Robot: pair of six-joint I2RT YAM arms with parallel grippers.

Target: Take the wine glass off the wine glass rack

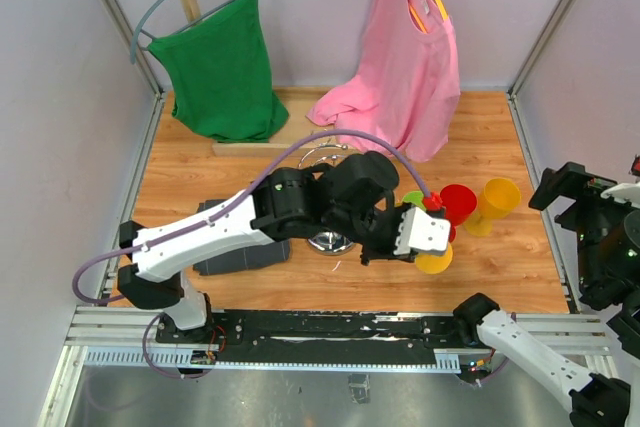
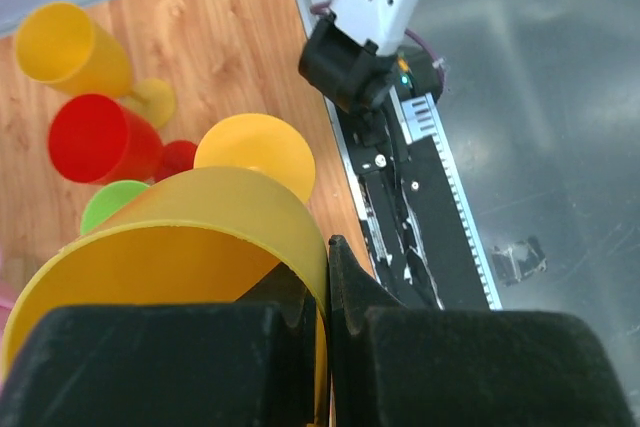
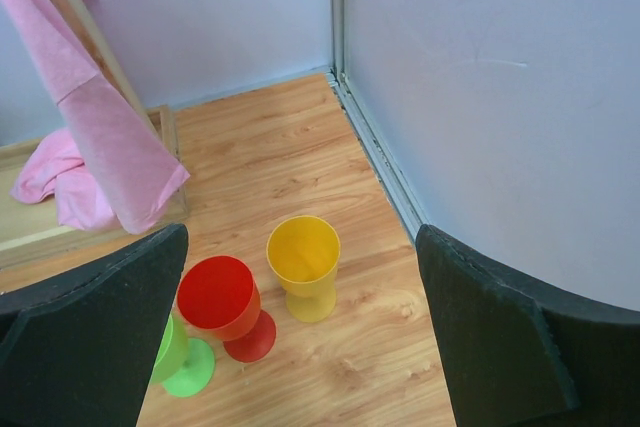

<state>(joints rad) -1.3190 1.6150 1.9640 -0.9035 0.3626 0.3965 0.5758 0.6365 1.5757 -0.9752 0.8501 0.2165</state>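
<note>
My left gripper (image 1: pixel 432 250) is shut on the rim of a yellow wine glass (image 1: pixel 436 263), held in the air right of the wine glass rack. In the left wrist view one finger (image 2: pixel 290 297) is inside the bowl (image 2: pixel 190 237) and the other outside, with the gripper (image 2: pixel 328 259) pinching the wall; its round foot (image 2: pixel 255 152) points away. The chrome wire rack (image 1: pixel 322 155) stands behind my left arm, its domed base (image 1: pixel 330 243) partly hidden. My right gripper (image 1: pixel 550 192) is open and empty at the right edge, its fingers (image 3: pixel 520 337) wide apart.
Three glasses stand on the wooden floor: green (image 1: pixel 412 198), red (image 1: pixel 458 203) and yellow (image 1: pixel 497 203), also in the right wrist view (image 3: pixel 303 257). A green shirt (image 1: pixel 225 67) and a pink shirt (image 1: pixel 410 57) hang at the back. A dark grey box (image 1: pixel 235 252) lies under my left arm.
</note>
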